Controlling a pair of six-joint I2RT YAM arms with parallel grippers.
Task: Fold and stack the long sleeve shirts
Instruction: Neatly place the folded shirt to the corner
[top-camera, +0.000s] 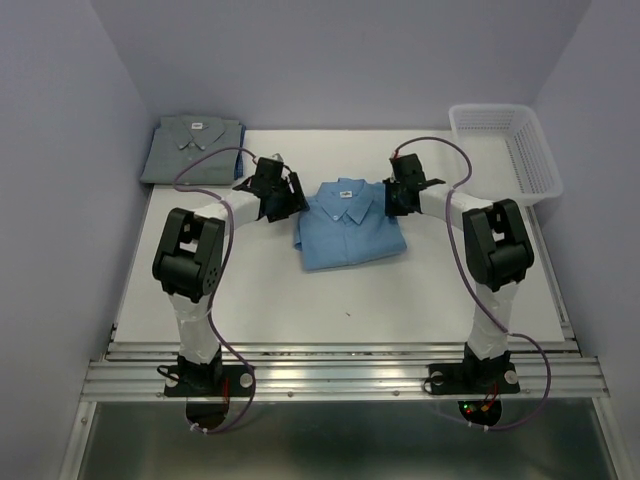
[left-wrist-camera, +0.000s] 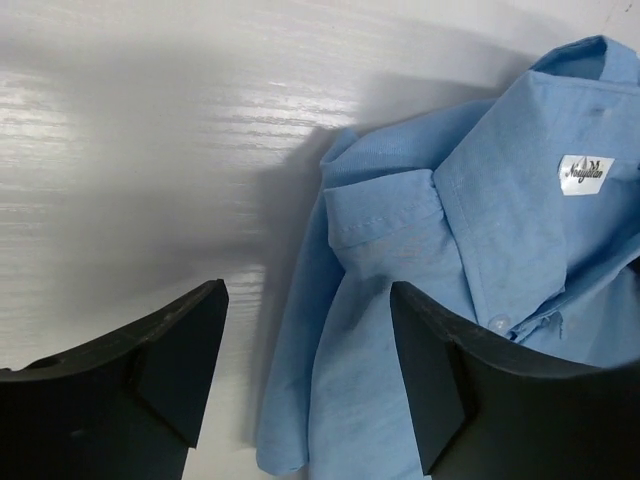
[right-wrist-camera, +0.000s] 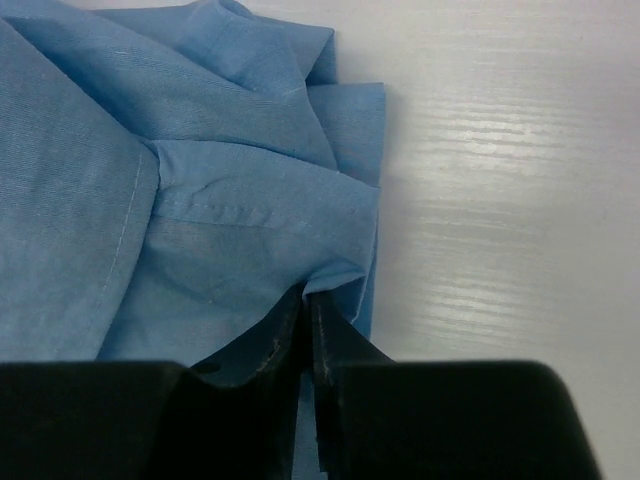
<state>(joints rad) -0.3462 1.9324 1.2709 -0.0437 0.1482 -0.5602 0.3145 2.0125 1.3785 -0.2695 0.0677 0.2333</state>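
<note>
Left pincer stands open above one shoulder edge of the blue shirt, holding nothing. The right pincer is closed, pinching a puckered fold at the opposite edge. That shirt lies folded mid-surface, collar toward the far side. The grey shirt lies folded at the far left corner, well apart. The cloth looks thin, light and limp, likely to unfold if lifted by one edge. Best grip both sides through all layers.
</note>
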